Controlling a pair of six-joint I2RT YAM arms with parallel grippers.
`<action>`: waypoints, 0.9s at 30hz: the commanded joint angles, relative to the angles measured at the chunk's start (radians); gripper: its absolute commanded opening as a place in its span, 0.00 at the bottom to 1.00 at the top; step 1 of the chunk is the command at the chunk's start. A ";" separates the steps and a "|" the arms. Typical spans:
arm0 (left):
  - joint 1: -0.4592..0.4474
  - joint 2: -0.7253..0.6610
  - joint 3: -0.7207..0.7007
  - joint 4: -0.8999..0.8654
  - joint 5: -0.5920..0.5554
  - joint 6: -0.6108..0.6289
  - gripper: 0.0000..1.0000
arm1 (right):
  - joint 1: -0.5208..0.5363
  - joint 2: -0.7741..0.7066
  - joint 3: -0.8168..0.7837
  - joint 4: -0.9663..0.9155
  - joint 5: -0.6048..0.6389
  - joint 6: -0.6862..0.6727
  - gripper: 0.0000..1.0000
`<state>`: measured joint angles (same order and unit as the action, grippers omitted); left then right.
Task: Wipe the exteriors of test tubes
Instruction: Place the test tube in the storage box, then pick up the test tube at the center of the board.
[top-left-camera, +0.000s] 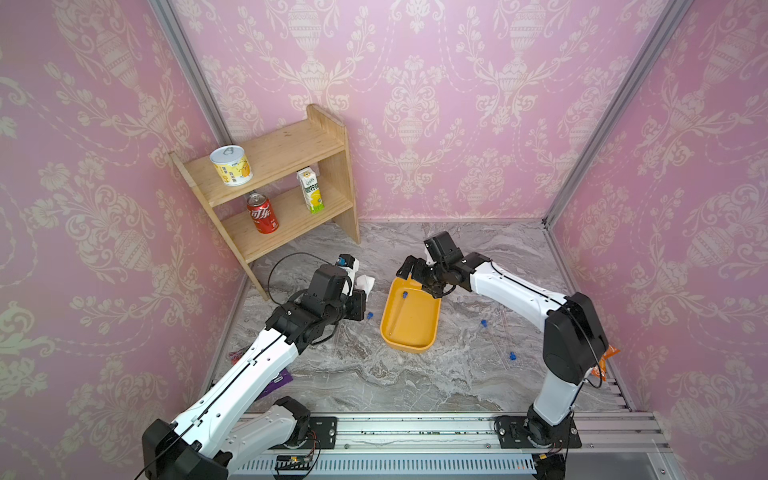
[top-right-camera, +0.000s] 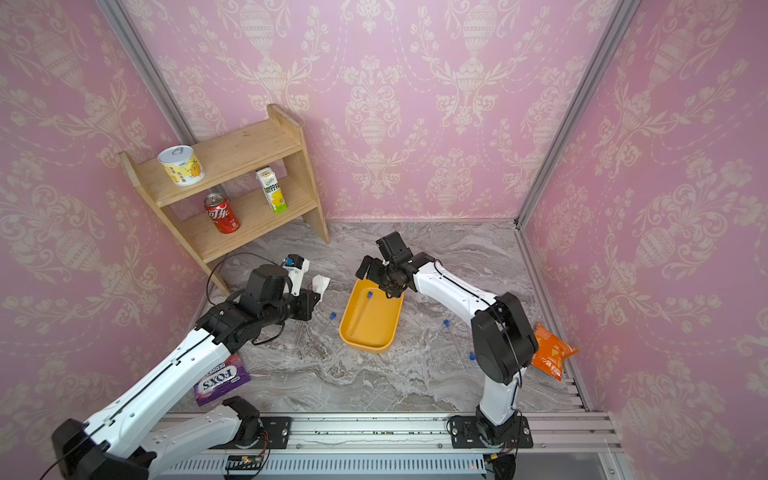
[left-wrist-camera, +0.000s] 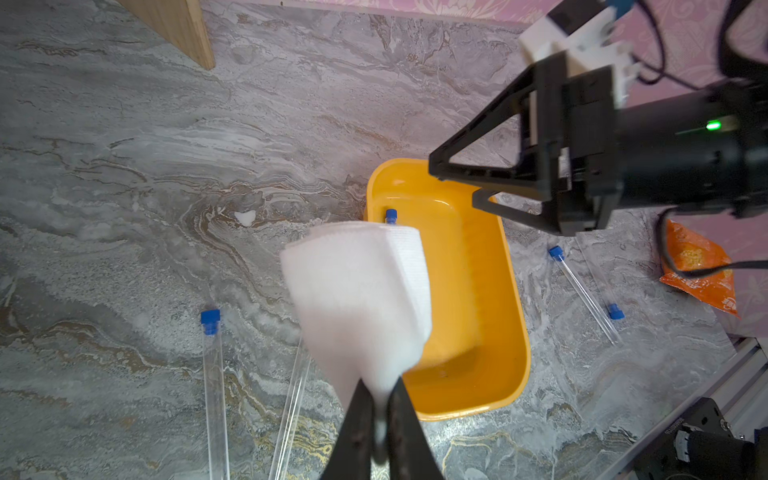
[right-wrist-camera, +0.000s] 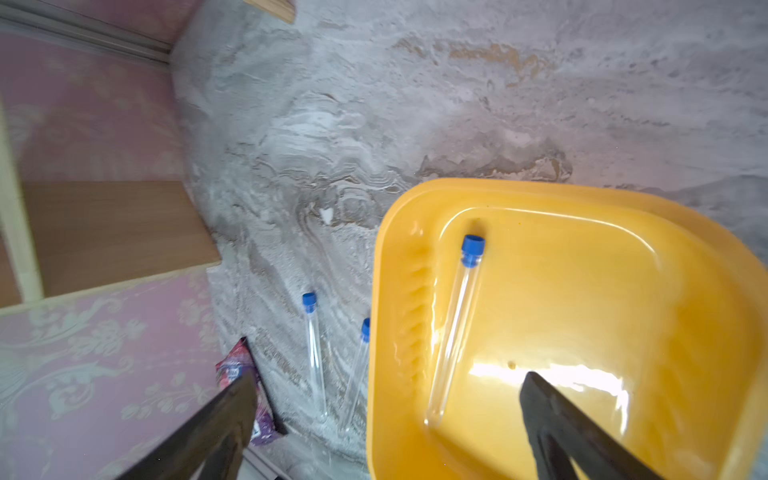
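One capped test tube (right-wrist-camera: 455, 328) lies free inside the yellow tray (right-wrist-camera: 540, 191), blue cap toward the far end. My right gripper (right-wrist-camera: 388, 378) hovers open just above it, over the tray's far end (top-left-camera: 419, 279), holding nothing. Two test tubes (left-wrist-camera: 214, 374) (left-wrist-camera: 291, 407) lie on the marble left of the tray. Two test tubes (left-wrist-camera: 582, 286) lie to its right, with a blue cap (left-wrist-camera: 615, 311) on the far one. My left gripper (left-wrist-camera: 379, 384) is shut on a folded white wiping pad (left-wrist-camera: 357, 299), held in the air left of the tray (top-left-camera: 366, 282).
A wooden shelf (top-left-camera: 282, 183) with two cans and a carton stands at the back left. A purple candy pack (top-right-camera: 220, 380) lies under the left arm. An orange snack bag (top-right-camera: 550, 351) sits by the right wall. The metal rail (top-left-camera: 415, 432) runs along the front.
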<state>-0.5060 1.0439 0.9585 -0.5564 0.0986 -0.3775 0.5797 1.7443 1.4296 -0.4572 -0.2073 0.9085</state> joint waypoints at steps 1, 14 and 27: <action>0.004 0.025 0.036 0.017 0.055 -0.039 0.11 | -0.001 -0.113 -0.024 -0.176 0.050 -0.164 1.00; -0.109 0.169 0.035 0.151 0.136 -0.120 0.11 | -0.191 -0.345 -0.171 -0.517 0.411 -0.634 0.99; -0.308 0.375 0.041 0.346 0.169 -0.213 0.10 | -0.349 -0.169 -0.153 -0.490 0.305 -0.680 0.51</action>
<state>-0.7963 1.4040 0.9840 -0.2680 0.2405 -0.5529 0.2413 1.5379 1.2449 -0.9482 0.1452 0.2440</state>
